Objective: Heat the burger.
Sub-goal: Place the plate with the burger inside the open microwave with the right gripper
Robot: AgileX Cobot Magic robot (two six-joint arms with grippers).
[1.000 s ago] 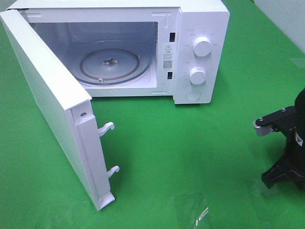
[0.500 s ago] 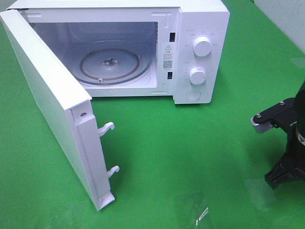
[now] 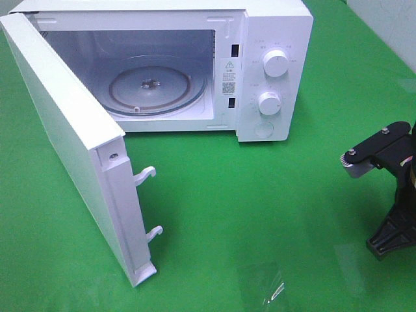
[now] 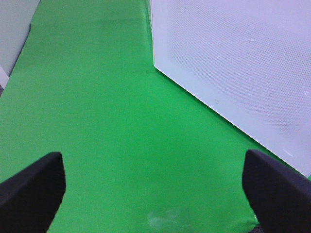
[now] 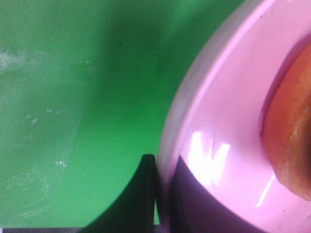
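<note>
Burger near right gripper, on plate

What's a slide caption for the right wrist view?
The right gripper clamps the rim of the pink plate, burger aboard.

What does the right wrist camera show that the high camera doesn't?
Only the right wrist view: a pink plate, its rim pinched between the right arm's jaws, with the burger on it. Only the high view: the microwave, its door swung open, and the glass turntable inside. Both: the green cloth.
</note>
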